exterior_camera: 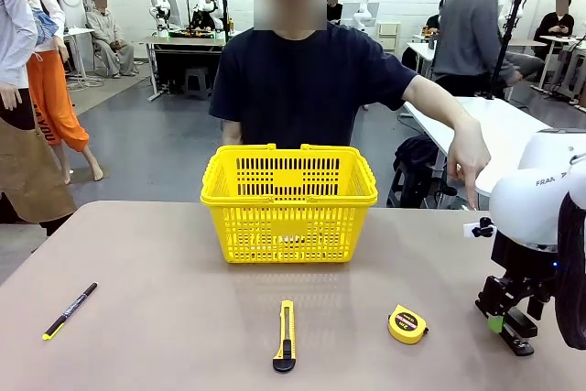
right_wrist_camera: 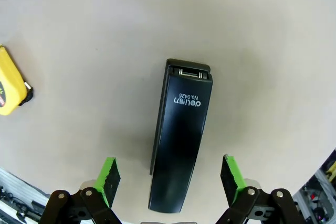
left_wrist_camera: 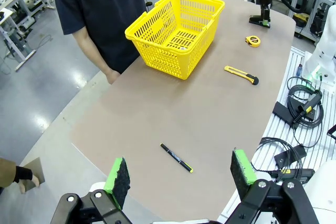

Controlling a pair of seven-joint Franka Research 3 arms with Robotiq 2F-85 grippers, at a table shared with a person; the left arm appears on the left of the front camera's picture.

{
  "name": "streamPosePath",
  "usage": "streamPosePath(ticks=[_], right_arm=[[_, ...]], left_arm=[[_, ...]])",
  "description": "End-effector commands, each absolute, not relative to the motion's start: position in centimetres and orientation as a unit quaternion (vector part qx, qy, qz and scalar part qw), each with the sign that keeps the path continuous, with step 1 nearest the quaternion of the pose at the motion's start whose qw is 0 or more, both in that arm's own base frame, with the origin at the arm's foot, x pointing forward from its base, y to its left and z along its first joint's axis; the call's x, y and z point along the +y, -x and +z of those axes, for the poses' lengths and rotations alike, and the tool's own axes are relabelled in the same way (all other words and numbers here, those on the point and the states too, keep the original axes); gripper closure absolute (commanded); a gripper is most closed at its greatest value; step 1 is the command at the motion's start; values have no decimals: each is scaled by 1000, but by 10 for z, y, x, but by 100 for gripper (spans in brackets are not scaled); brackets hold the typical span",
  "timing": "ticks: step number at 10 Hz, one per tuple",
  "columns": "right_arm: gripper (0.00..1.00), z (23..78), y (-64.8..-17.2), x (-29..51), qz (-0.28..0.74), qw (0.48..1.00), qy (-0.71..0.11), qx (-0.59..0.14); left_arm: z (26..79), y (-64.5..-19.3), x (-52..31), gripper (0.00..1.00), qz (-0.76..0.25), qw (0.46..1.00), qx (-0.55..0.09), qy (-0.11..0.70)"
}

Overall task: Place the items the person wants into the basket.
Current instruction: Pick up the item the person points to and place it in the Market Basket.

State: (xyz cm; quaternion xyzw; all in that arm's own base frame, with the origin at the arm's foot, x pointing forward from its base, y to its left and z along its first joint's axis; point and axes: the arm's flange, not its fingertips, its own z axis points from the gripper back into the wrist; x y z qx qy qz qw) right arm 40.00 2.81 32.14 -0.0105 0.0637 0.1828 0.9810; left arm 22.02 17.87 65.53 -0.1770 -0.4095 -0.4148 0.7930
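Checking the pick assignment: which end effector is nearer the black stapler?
Right. The right end effector hangs open over the stapler, a finger each side; the left end effector is across the table, near the pen.

The right gripper spreads its 2 green pads either side of the black stapler; the tape measure lies left.

The right gripper hangs low by the right edge of the table, fingers pointing down and spread wide. The left gripper is held high, jaws likewise wide apart. The person's hand points an index finger down at the far right corner.
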Motion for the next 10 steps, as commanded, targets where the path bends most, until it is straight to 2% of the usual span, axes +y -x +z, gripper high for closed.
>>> streamPosePath(ticks=[1, 3, 4, 5, 6, 8, 9, 10], right_arm=[[0, 310, -410, 34, 178, 981, 35, 71], [0, 304, -411, 34, 189, 978, 42, 76], [41, 305, -410, 33, 202, 976, 47, 72], [59, 305, -409, 33, 203, 976, 46, 69], [100, 304, -409, 34, 202, 976, 44, 68], [100, 305, -410, 32, 200, 976, 44, 71], [87, 305, -410, 31, 198, 977, 45, 71], [97, 305, -411, 31, 196, 977, 45, 69]], left_arm=[[656, -220, 180, 0, -417, 789, -413, 180], [656, -220, 180, 0, -417, 789, -413, 180], [656, -220, 180, 0, -417, 789, -413, 180], [656, -220, 180, 0, -417, 789, -413, 180], [656, -220, 180, 0, -417, 789, -413, 180], [656, -220, 180, 0, -417, 789, -413, 180], [656, -220, 180, 0, -417, 789, -413, 180], [656, -220, 180, 0, -417, 789, -413, 180]])
